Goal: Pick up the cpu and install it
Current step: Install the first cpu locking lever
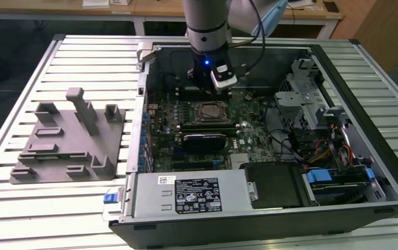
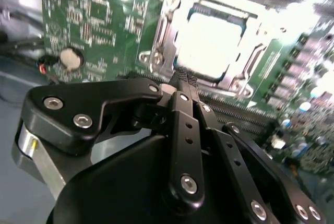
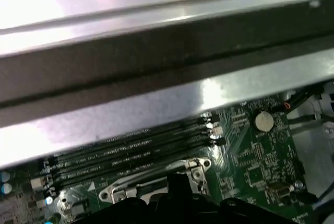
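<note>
Cpu (image 2: 211,44): small square chip with a pale, glaring silver top, lying flat inside the metal socket frame (image 2: 166,36) on the green motherboard (image 2: 88,15); in the exterior view the same cpu (image 1: 208,110) sits near the middle of the board, inside the open computer case (image 1: 365,73).

Gripper (image 2: 185,80): black linkage fingers drawn together to a narrow tip, nothing between them, the tip poised just above the near edge of the socket frame. In the exterior view the gripper (image 1: 209,91) hangs inside the case, close over the board just behind the socket.

Round silver coin cell (image 2: 71,57): on the board, well to one side of the socket.

Row of black memory slots (image 3: 130,148): parallel, beside the socket, close under the bright metal case wall (image 3: 156,104).

Black ribbed module (image 1: 204,140): on the board, on the socket's side toward the case's front.

Silver power supply (image 1: 184,194): at the front edge of the case, carrying a black label and a white label with print too small to read.

Large grey plastic block (image 1: 67,140): upright tabs, on the slatted metal table (image 1: 18,208), near the table's edge at the exterior view's left, apart from the case.
</note>
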Robot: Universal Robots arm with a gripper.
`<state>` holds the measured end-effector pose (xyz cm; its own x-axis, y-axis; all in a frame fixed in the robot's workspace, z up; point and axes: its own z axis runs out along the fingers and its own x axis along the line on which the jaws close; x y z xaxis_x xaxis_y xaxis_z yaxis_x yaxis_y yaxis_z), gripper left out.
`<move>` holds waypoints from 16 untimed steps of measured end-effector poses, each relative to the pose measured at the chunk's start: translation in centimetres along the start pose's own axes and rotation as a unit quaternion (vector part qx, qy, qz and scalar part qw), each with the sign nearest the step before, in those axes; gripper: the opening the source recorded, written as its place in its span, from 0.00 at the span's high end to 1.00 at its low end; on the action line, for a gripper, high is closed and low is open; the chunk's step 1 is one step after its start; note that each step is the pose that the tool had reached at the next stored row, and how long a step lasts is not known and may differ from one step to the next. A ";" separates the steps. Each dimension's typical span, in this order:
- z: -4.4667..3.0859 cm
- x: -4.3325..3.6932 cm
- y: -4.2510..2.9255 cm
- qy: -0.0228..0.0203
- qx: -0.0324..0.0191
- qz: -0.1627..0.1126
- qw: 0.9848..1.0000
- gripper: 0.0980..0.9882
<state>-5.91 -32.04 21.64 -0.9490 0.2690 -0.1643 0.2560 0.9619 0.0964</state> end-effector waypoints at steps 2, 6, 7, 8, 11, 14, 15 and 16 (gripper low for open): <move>0.00 -0.05 -0.06 -0.003 0.011 -0.001 1.000 0.99; 0.00 -0.18 -0.22 -0.007 0.030 -0.004 1.000 0.99; 0.00 -0.21 -0.28 -0.008 0.034 -0.005 0.999 0.99; 0.00 -0.25 -0.33 -0.008 0.038 -0.006 0.999 0.99; 0.00 -0.31 -0.45 -0.007 0.039 -0.006 0.999 0.99; 0.01 -0.33 -0.45 -0.006 0.039 -0.006 0.999 0.99; 0.04 -0.39 -0.45 -0.001 0.040 -0.006 0.999 0.99; 0.05 -0.47 -0.46 0.008 0.043 -0.006 0.999 0.99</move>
<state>-5.58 -32.61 21.63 -0.9547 0.2575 -0.1489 0.2589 0.9659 0.0104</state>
